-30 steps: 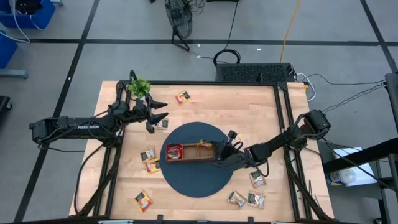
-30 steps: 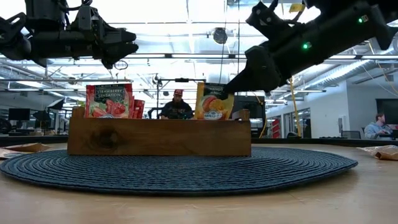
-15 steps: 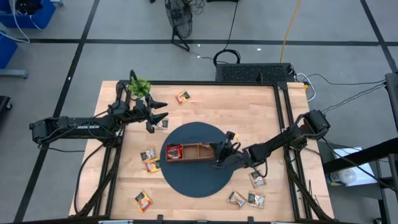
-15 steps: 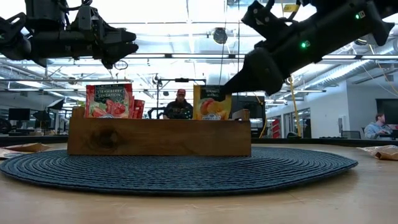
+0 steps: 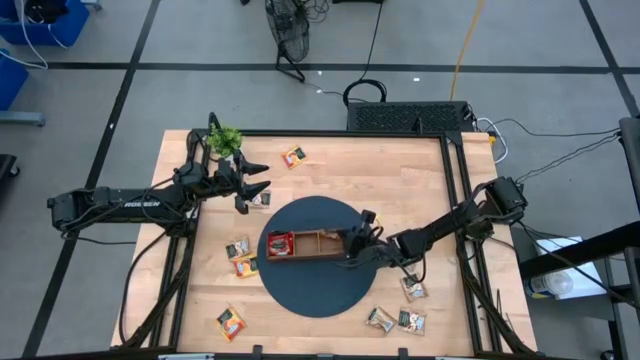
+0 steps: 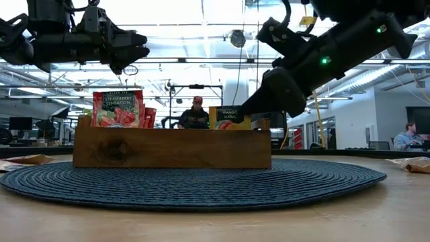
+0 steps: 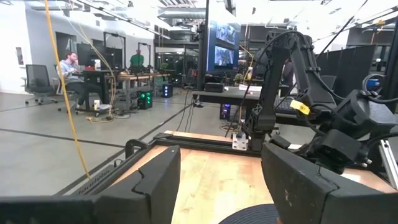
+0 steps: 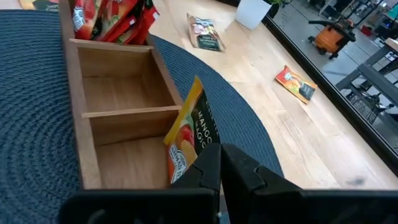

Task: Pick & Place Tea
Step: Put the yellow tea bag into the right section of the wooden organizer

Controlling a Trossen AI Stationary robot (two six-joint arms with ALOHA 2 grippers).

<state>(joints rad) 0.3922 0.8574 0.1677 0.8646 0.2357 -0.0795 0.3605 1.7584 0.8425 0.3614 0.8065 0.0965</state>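
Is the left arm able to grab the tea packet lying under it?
Probably yes. The left end effector hovers open well above that tea packet, with nothing lying between them. The right end effector is busy at the wooden tray.

A wooden table with a round mat and tea bags on it

The light wooden table (image 5: 340, 170) has a round dark blue mat (image 5: 322, 282) in the middle. A brown wooden tray (image 5: 308, 245) sits on the mat. A small green plant (image 5: 225, 138) stands near one corner. Little tea bags (image 5: 294, 156) lie flat here and there on the bare wood around the mat.
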